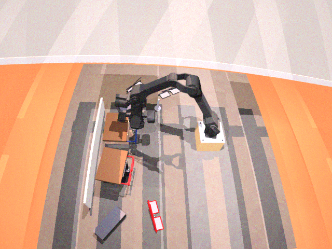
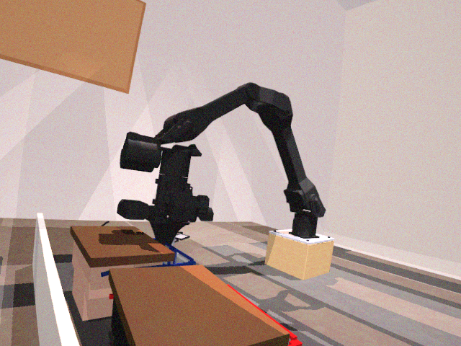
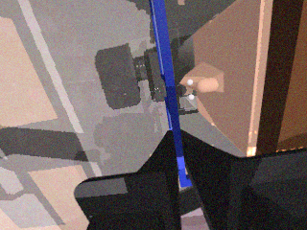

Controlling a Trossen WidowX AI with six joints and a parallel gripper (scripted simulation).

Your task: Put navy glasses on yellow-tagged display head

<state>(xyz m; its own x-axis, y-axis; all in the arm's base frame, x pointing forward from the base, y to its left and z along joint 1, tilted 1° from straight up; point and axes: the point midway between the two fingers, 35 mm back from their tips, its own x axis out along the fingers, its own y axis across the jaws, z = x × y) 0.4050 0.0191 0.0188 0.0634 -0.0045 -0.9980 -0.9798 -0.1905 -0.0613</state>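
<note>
Claw [image 1: 136, 127] [image 2: 163, 241] [image 3: 174, 134] pinching navy glasses [image 1: 136, 136] [image 2: 182, 256] [image 3: 168, 91] beside pale head [image 2: 82, 285] [image 3: 218, 86]; you've likely still got final seating, straightness check, release left.

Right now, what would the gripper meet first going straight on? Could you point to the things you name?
Likely the striped surface [image 1: 214, 187] [image 2: 372, 298] [image 3: 29, 72] below, though the navy glasses [image 1: 136, 136] [image 2: 182, 256] [image 3: 169, 91] it holds might catch the nearby head [image 1: 113, 134] [image 2: 83, 275] [image 3: 230, 62] first; depth there is unclear.

Surface is a flat floor area with grey, beige and dark stripes [image 1: 198, 187] [image 2: 372, 298]. Directly on it: pale yellow block with white top plate [image 1: 209, 146] [image 2: 303, 262]; slate-grey flat box [image 1: 109, 223], lying near one end of the upright white panel [image 1: 93, 152] [image 2: 46, 275]; red-framed glasses with white lenses [image 1: 153, 215], apart from that box; black-framed glasses [image 1: 164, 94].
</note>
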